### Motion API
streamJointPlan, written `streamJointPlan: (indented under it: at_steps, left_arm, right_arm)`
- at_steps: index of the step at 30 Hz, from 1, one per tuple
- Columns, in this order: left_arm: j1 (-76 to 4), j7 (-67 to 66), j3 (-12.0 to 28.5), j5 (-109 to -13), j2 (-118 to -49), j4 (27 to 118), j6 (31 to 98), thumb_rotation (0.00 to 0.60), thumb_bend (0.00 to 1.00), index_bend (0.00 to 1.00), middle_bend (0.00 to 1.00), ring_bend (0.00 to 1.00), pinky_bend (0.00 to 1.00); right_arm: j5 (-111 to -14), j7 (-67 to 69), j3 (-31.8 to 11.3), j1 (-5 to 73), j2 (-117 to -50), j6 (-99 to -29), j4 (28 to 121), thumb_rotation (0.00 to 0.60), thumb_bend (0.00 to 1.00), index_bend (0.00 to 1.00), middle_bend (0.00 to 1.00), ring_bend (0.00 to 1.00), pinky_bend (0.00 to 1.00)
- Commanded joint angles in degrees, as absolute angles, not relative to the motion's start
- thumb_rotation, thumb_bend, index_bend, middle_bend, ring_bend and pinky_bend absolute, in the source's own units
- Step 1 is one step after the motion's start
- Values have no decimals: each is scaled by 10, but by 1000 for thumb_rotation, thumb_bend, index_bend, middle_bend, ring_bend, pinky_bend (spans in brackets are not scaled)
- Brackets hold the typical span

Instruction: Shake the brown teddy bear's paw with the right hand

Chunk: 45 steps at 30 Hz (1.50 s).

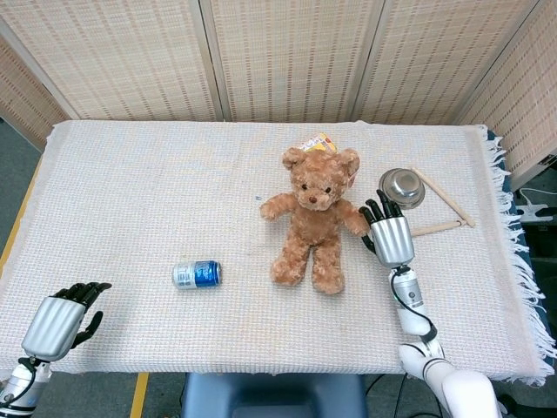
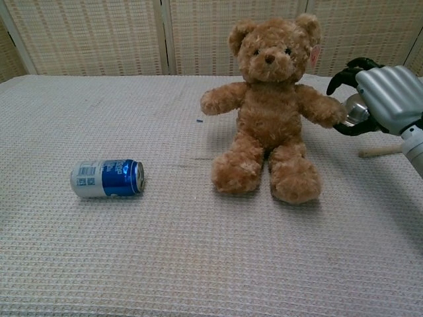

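Note:
The brown teddy bear (image 1: pixel 313 222) sits upright in the middle of the table, arms spread, and also fills the chest view (image 2: pixel 268 112). Its paw (image 2: pixel 324 109) on the right side of the frame reaches toward my right hand (image 2: pixel 383 98). That hand is level with the paw, dark fingers (image 2: pixel 344 71) arched above its tip and thumb below, still apart. In the head view my right hand (image 1: pixel 390 237) stands right beside the same paw (image 1: pixel 355 224). My left hand (image 1: pixel 57 322) rests at the near left table edge, holding nothing, far from the bear.
A blue and silver can (image 1: pixel 196 274) lies on its side left of the bear, also in the chest view (image 2: pixel 107 178). A steel bowl (image 1: pixel 401 187) and wooden sticks (image 1: pixel 444 198) sit behind my right hand. A yellow packet (image 1: pixel 315 141) peeks out behind the bear's head.

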<state>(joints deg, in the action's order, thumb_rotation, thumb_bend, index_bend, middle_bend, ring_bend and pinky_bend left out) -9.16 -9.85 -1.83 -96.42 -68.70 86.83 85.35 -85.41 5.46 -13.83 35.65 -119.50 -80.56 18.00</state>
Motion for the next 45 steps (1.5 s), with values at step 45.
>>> streamJointPlan:
  at_steps: [45]
  left_arm:
    - [-92, -99, -21, -971, -687, 868, 853, 600, 436, 265, 335, 347, 573]
  right_arm:
    - [-806, 77, -131, 385, -1221, -799, 112, 600, 220, 603, 379, 170, 394]
